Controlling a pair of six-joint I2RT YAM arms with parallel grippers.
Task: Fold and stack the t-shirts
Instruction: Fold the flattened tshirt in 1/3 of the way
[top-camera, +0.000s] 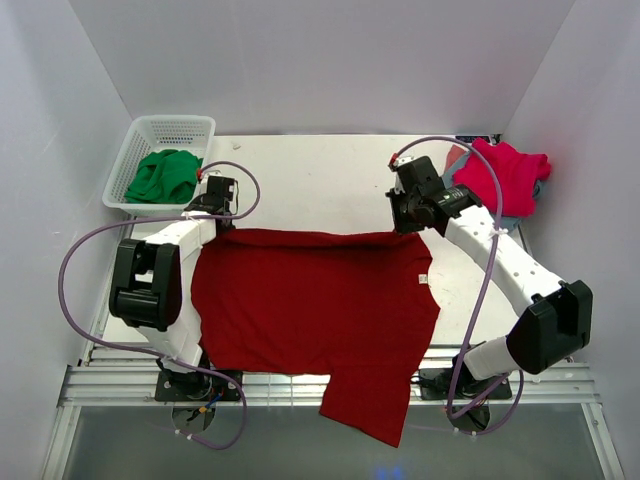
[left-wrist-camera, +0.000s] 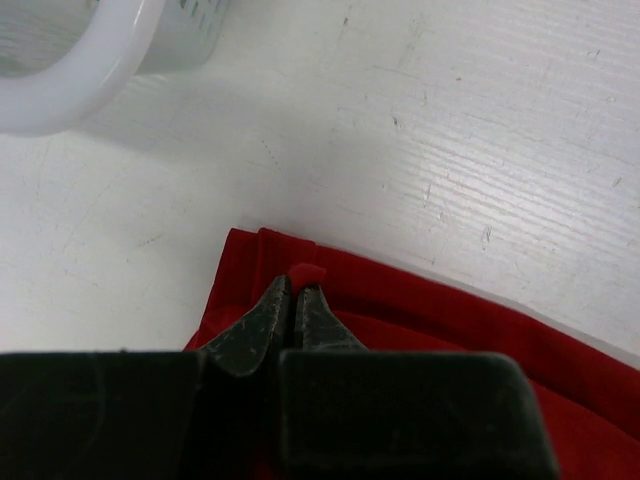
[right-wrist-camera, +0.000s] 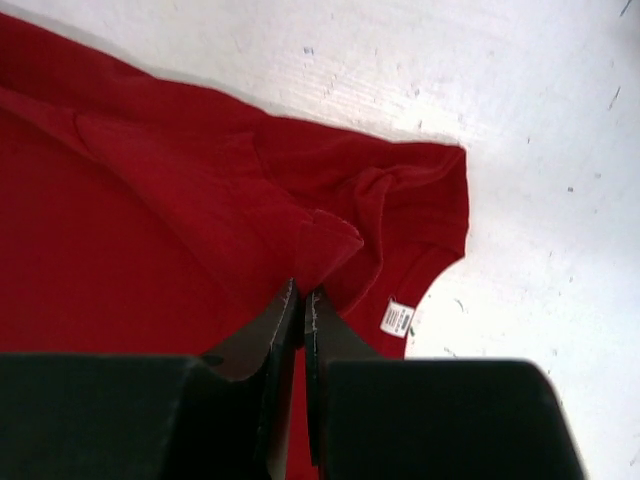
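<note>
The left hand (left-wrist-camera: 293, 292) pinches the dark red t-shirt's (left-wrist-camera: 420, 320) edge near a white basket (left-wrist-camera: 75, 75).

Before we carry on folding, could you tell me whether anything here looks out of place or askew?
Yes. The dark red t-shirt lies askew: its near right part hangs off the front edge of the table. The pink-red shirt at the far right looks crumpled, not folded.

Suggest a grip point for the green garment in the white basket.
Pinch a raised fold at the middle of the green garment, coming straight down from above. It lies crumpled inside the white basket, whose walls likely block a sideways approach; its bunched folds give fingers something to close on.
</note>
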